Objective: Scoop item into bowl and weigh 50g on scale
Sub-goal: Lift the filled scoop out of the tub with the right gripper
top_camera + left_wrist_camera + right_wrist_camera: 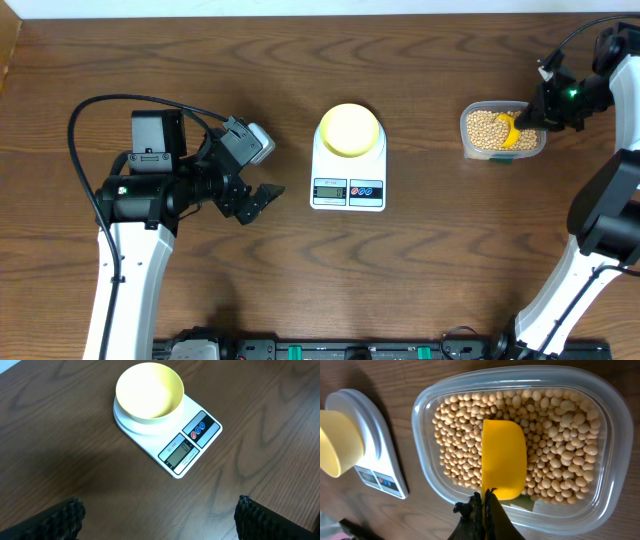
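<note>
The overhead camera looks straight down from high up on the whole table (200,60). The left wrist camera peers forward and down between the fingers of the left claw (160,510), with scale (192,447) and bowl (150,390) well ahead. The right wrist camera hangs close behind the right claw (485,502), the tub (615,425) just ahead (scoop (504,460) at its tips). All three views share scale and bowl; overhead and right wrist also share the tub.

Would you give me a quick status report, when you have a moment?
Left jaws open, left of scale. Right jaws shut on scoop, scoop in tub of beans. Bowl on scale, empty. Nothing between tub and bowl.
</note>
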